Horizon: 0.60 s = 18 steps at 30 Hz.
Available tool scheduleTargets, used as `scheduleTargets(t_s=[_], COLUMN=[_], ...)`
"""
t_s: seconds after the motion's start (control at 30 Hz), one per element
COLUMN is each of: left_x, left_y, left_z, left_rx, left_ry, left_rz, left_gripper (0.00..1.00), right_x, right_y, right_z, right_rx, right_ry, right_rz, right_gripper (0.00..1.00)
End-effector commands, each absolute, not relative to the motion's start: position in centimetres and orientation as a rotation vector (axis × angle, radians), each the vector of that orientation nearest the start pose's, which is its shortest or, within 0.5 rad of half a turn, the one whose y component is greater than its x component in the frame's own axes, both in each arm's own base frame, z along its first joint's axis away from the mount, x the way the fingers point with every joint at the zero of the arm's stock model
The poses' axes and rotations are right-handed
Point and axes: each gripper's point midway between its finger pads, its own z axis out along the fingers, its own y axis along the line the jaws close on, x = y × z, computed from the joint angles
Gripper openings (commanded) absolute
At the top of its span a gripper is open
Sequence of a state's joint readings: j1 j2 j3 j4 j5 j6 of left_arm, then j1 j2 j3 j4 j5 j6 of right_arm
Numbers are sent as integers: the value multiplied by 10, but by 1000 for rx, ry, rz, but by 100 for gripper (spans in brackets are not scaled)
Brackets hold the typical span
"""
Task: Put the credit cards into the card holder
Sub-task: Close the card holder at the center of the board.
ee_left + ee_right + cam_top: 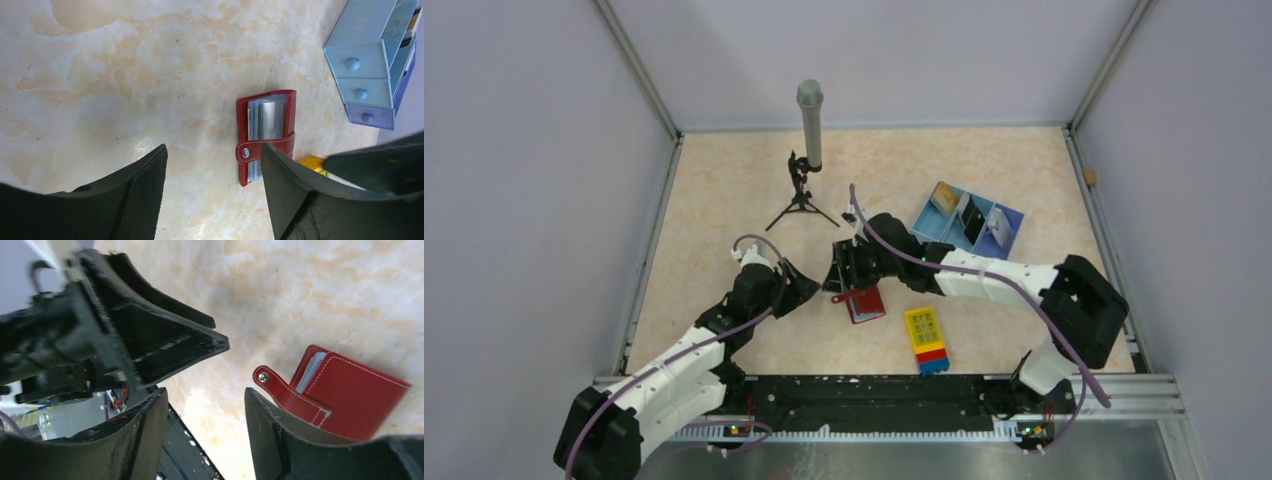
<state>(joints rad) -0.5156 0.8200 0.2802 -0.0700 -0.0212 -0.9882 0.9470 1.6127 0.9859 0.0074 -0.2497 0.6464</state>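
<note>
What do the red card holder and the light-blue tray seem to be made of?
The card holder looks like leather or imitation leather. It has a smooth red skin with a slight sheen, pale stitching along the edges and a metal-looking snap. Its inner pockets seem to be glossy, translucent plastic. The light-blue tray looks like moulded plastic, matt and even in colour, though this is not certain.

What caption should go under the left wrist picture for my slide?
Open left gripper hovers near the red card holder on the marbled table.
</note>
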Motion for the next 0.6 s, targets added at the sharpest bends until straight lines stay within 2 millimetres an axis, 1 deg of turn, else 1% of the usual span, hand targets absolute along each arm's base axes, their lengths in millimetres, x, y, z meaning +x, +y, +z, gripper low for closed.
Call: scheduleTargets(t_s=[0.0,0.07,0.17,0.27,0.3,0.4,0.43,0.57], left_x=[234,235,234,237,238,243,244,253], left_y=[-164,-166,-176,-186,-189,-196,-198,-212], left_z=[92,94,98,100,98,98,97,103], left_rx=[-482,-452,-378,-339,-330,-305,-296,-240], left_ry=[2188,2199,2227,2250,2263,2277,2283,2277], left_rz=[-800,-796,-830,-863,-864,-879,-886,-917], left_gripper=[70,71,72,73,74,77,78,81], right_x=[211,221,243,248,249,248,245,237], right_y=[374,354,318,294,288,276,274,280], right_z=[170,166,147,123,117,99,93,84], right_rx=[-562,-510,-391,-342,-327,-301,-302,-325], right_ry=[2281,2307,2364,2417,2431,2465,2477,2481], right_rz=[971,903,864,873,882,942,968,1104], right_gripper=[59,59,56,54,53,50,50,50])
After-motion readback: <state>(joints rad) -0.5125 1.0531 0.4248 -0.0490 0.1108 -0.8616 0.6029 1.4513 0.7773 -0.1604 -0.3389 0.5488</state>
